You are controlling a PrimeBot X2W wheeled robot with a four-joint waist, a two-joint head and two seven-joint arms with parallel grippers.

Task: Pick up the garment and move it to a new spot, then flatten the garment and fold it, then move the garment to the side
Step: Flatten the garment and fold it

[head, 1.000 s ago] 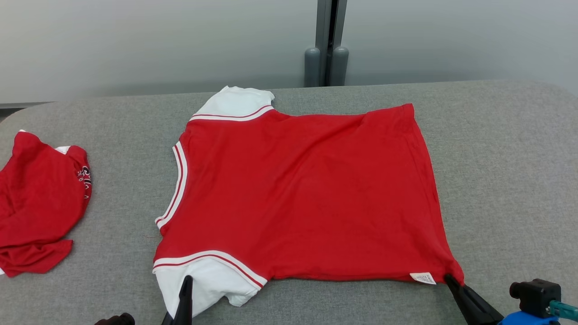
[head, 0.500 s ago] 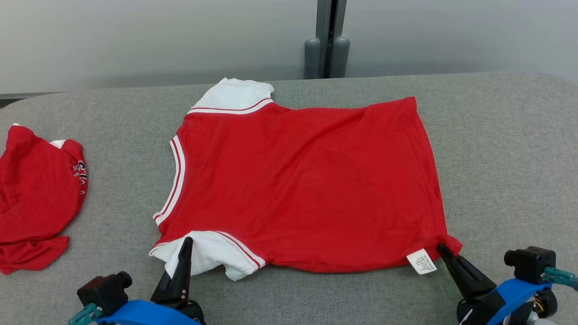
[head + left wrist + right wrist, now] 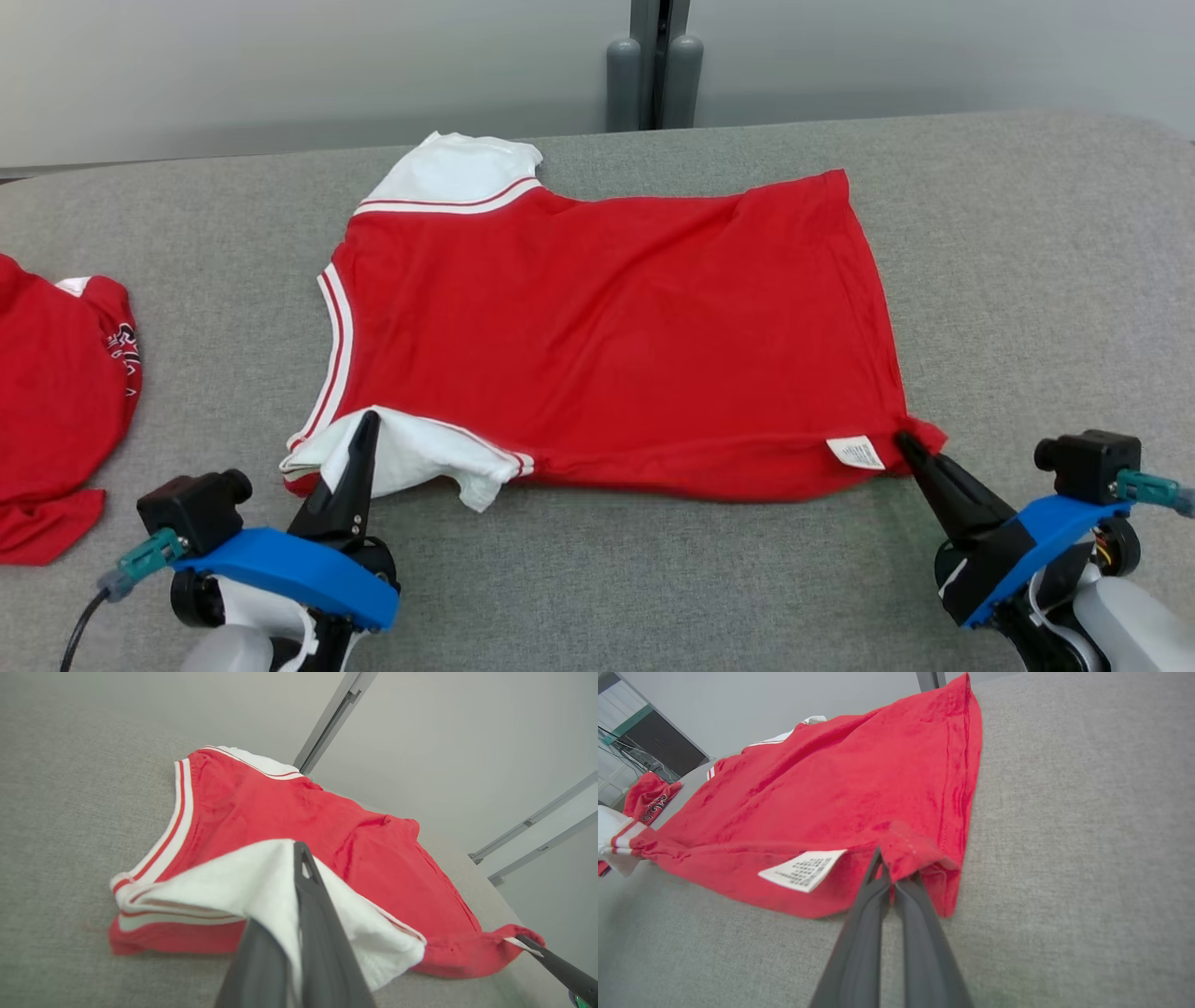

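A red garment (image 3: 607,327) with white, red-striped sleeves lies spread on the grey table (image 3: 1027,280). My left gripper (image 3: 364,429) is shut on the near white sleeve (image 3: 224,882), lifting it and folding it over the red cloth. My right gripper (image 3: 906,443) is shut on the near hem corner (image 3: 915,851), raised off the table beside a white care label (image 3: 801,870). The near edge of the garment (image 3: 831,788) is doubled over between the two grippers. The far white sleeve (image 3: 448,173) lies flat.
A second red garment (image 3: 56,392) lies crumpled at the table's left edge. A grey post (image 3: 644,65) stands behind the table against the pale wall. Bare grey table extends right of the hem and along the front.
Both grippers have carried the near edge away from me, over the garment; the near sleeve and hem corner are lifted and folded further in. The head camera has also shifted.
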